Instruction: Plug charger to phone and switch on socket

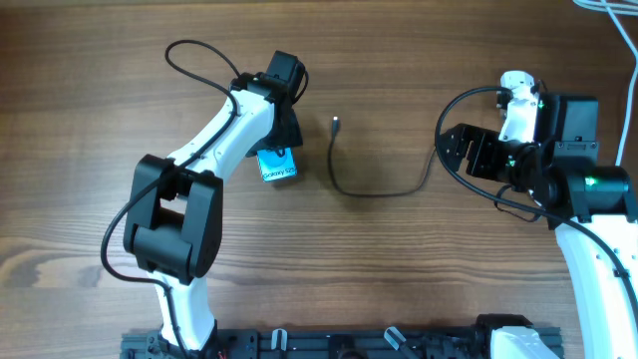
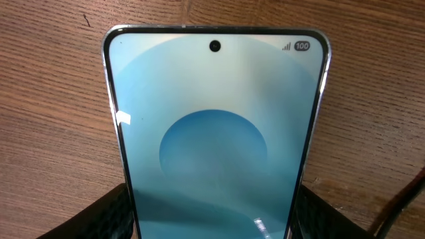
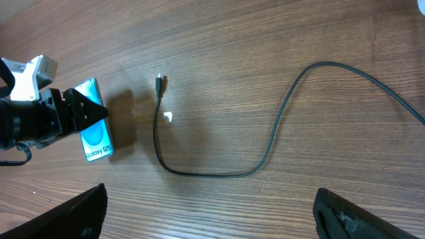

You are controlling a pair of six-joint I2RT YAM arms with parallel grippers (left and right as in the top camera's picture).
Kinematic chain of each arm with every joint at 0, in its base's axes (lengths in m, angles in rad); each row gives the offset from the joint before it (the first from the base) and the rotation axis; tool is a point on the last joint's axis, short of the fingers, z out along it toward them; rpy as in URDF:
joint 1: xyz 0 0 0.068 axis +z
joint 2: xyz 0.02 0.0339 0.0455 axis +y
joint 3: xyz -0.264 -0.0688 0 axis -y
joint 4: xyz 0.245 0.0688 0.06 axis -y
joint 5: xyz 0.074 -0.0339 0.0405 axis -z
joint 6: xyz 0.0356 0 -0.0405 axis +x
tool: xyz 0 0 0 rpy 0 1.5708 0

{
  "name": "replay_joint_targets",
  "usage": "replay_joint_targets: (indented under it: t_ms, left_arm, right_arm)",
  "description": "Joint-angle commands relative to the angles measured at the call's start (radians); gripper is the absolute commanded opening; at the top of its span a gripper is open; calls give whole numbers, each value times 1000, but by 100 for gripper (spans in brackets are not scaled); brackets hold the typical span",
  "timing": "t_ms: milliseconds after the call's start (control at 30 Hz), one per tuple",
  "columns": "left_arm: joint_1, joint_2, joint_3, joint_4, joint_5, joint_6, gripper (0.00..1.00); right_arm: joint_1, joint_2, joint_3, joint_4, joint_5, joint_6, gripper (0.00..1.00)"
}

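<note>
Wooden counter [image 1: 399, 279], toward the far edge: left fingers [image 2: 93, 216] clamp the Galaxy S25 phone [image 2: 212, 133]; right fingers [image 3: 73, 212], spread and empty, should pinch the charger plug [image 3: 159, 81] squarely imo.

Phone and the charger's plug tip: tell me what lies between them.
Nothing but bare wooden table. The overhead view shows an empty strip between the phone and the charger's plug tip; the right wrist view agrees.

1. Phone [image 3: 97, 138] at 9 o'clock, cyan screen up, one end clamped in the left gripper [image 3: 78, 111].
2. Charger [image 3: 199, 174]: plug tip at 10 o'clock, near the phone but apart; the cable dips toward 6 and exits at 3 o'clock.
3. Right gripper [image 3: 209, 196]: fingers [image 3: 73, 216] at 7 and 5 o'clock, spread wide, holding nothing.
</note>
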Motion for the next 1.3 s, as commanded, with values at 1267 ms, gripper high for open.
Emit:
replay_joint_targets:
  t_ms: [1267]
  left_arm:
    - [0,30,-6,53,21,246,45]
  right_arm:
    - [6,8,23,6,3,1,100]
